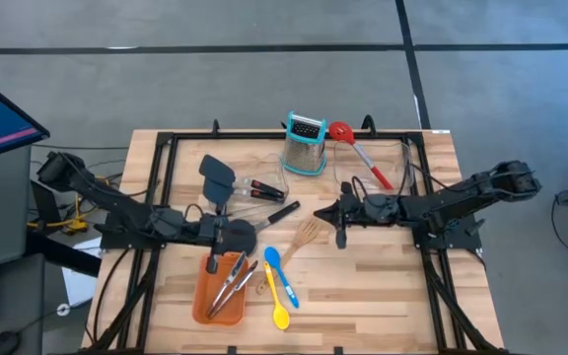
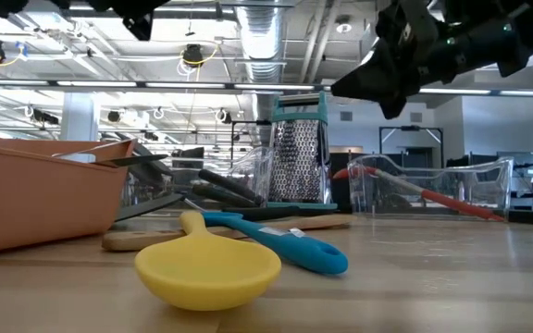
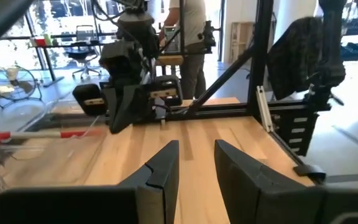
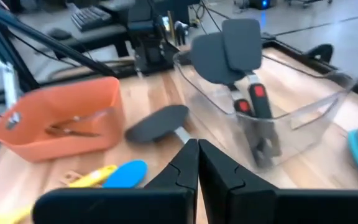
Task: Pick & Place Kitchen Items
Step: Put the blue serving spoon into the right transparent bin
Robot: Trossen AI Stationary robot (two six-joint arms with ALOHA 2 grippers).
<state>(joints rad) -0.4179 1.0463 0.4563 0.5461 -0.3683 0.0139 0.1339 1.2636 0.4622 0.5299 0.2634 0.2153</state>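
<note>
My left gripper point(image 1: 229, 235) point(image 3: 196, 149) is open and empty, level above the table at the far end of the orange tray point(image 1: 205, 301), which holds steel tongs point(image 1: 227, 286). My right gripper point(image 1: 337, 213) point(image 4: 197, 148) is shut and empty, above the table right of centre. A black spatula point(image 4: 160, 122) lies on the table between the grippers. A wooden slotted spatula point(image 1: 309, 235), a blue spoon point(image 1: 280, 271) and a yellow spoon point(image 1: 278, 301) lie flat on the table. A grey spatula point(image 1: 215, 177) and black-handled tools point(image 1: 264, 189) rest in a clear bin. A red slotted spoon point(image 1: 355, 146) leans in another bin.
A steel grater point(image 1: 304, 144) with a blue rim stands at the far middle between the two clear bins point(image 1: 276, 170) point(image 1: 407, 163). A black frame point(image 1: 166, 148) runs round the table's edges. Bare wood lies at the near right point(image 1: 383, 296). A person stands in the room beyond point(image 3: 191, 37).
</note>
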